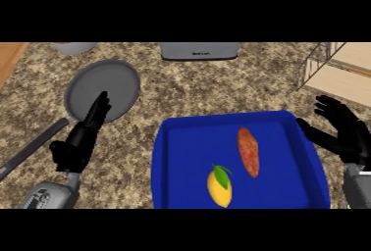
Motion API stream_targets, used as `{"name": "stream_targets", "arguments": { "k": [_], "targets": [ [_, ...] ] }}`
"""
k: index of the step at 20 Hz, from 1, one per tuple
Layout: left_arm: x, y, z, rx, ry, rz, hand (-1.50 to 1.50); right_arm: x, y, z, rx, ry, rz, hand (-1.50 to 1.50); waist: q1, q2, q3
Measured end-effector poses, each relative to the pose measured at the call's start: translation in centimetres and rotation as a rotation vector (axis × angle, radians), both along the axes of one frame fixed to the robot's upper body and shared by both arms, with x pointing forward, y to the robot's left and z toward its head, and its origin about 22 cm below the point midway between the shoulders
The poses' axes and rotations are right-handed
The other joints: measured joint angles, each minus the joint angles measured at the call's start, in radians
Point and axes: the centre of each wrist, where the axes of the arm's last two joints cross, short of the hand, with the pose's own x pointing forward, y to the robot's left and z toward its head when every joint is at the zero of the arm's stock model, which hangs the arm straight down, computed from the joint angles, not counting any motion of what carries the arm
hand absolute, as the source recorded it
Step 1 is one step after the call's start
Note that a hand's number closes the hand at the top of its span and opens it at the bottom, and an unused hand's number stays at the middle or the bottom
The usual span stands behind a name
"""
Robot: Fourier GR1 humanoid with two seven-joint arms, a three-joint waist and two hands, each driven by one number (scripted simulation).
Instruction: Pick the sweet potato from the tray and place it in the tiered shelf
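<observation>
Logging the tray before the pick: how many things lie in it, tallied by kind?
Sweet potato: 1
Lemon: 1
Total: 2, both lying in the blue tray.

A speckled brown-and-cream granite tabletop [217,83] fills the view under even light. At its far left corner runs a strip of orange-brown wood [10,59]. A grey frying pan [101,90] lies at the left, and a grey boxy appliance [199,50] sits at the far edge, with a grey rounded vessel [72,47] to its left.
</observation>
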Motion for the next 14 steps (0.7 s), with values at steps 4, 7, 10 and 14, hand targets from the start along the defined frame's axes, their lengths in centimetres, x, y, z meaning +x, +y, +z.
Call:
{"name": "stream_targets", "arguments": {
  "k": [4, 7, 10, 14],
  "targets": [
    [0.4, -1.6, 0.2, 0.013, 0.015, -0.005, 0.00, -2.0, 0.5, -3.0, -0.016, -0.102, -0.158, -1.50, 0.009, -0.004, 0.001],
    [0.6, -1.6, 0.4, 0.019, 0.015, -0.007, 0.00, -2.4, -0.1, -2.9, 0.027, -0.171, -0.146, -1.50, 0.016, -0.006, 0.001],
    [0.9, -2.1, 0.4, 0.023, 0.019, -0.005, 0.00, -2.7, -0.4, -1.9, 0.017, -0.142, -0.026, -1.50, 0.019, -0.007, 0.000],
    [1.1, -2.2, 0.1, 0.025, 0.018, -0.006, 0.00, -2.6, -0.5, 0.6, -0.077, -0.067, 0.125, -1.50, 0.019, -0.008, -0.001]
  ]
}}
